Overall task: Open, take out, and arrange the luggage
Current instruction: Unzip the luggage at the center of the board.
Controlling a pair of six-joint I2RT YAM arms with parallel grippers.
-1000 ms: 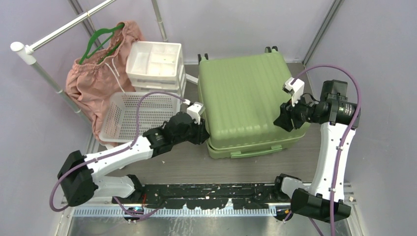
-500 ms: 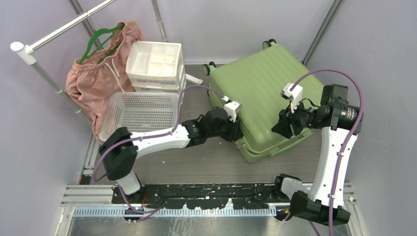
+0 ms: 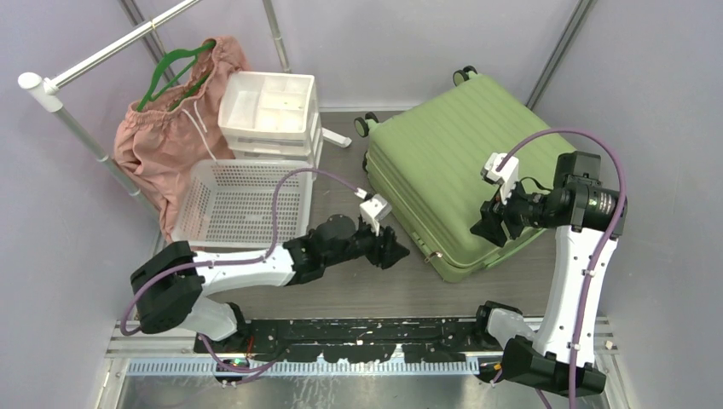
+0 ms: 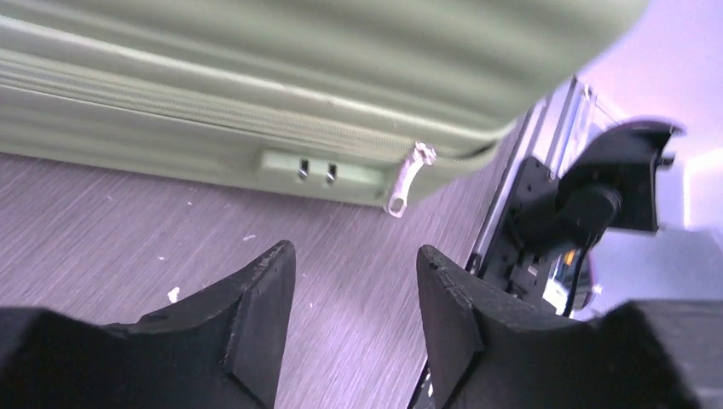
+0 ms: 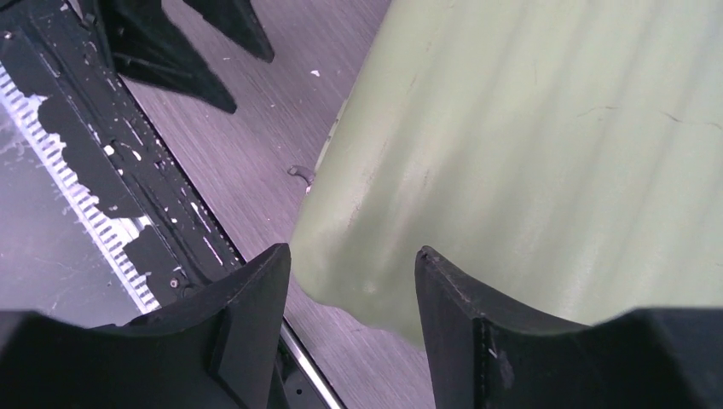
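Your luggage (image 3: 452, 183) lies shut and flat on the table (image 3: 341, 290), skewed, right of centre, wheels (image 3: 367, 125) at the far end. Your left gripper (image 3: 396, 250) sits low by its near side, jaws apart and empty, zipper pull (image 4: 401, 183) just ahead. Right gripper (image 3: 482, 232) hangs over the near right corner, jaws parted, clamping nothing.

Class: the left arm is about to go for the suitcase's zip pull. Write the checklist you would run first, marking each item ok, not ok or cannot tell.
1. Luggage lying flat, near side zipped shut: ok.
2. Zip pull in the left wrist view: ok.
3. Left jaws open, empty: ok.
4. Left jaws at the pull: not ok, short of it.
5. Right jaws open over the luggage's near corner, empty: ok.
6. Lock released: cannot tell.
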